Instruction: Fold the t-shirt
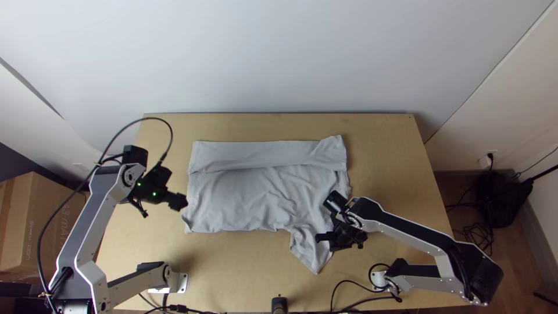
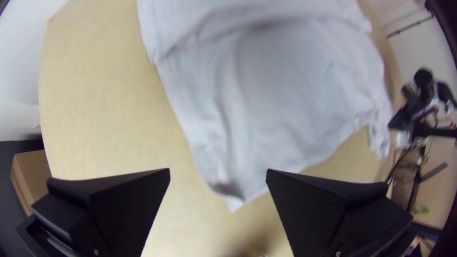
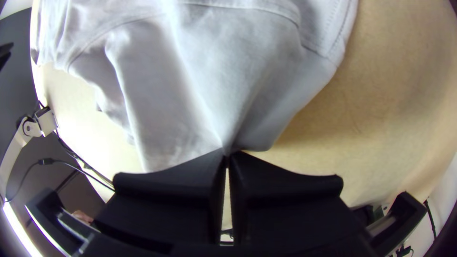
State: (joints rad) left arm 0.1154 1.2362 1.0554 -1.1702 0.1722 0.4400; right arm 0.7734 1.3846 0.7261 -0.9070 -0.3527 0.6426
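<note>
Tbl [image 3: 381, 109]; R-wrist vw: tee [image 3: 228, 62] in claw [image 1: 319, 238]

T-shirt [image 1: 250, 192] on table [image 1: 389, 163], box [image 1: 23, 209] to left

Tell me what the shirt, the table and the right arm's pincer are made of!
The shirt looks like soft, dull cloth, maybe cotton: it wrinkles and has stitched seams. The table looks like smooth wood, going by its pale tan colour, though it could be a wood-look board. The right pincer is black and mostly dull, probably hard plastic, with a boxy, angular shape.
</note>
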